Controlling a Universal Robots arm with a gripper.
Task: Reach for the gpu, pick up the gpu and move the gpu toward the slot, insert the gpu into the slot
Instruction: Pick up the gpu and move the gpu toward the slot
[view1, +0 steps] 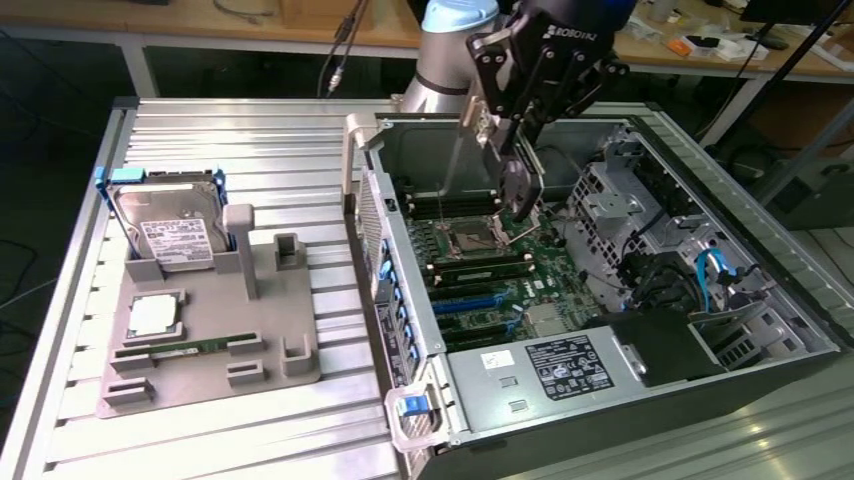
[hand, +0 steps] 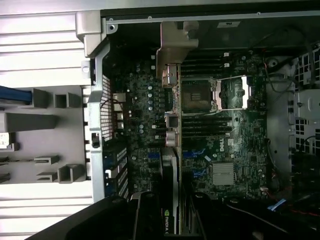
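Closest in, the gripper holds the gpu edge-on between its jaws, upright over the green motherboard by the silver CPU socket, apart from the blue slot lying nearer in the open case.

Exterior view looks down obliquely from afar; wrist view faces straight down, nearer; both share the motherboard.

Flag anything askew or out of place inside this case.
Nothing broken or spilled. The gpu hangs on end in the gripper by the CPU socket, not over the blue slot; the socket's cover looks open.
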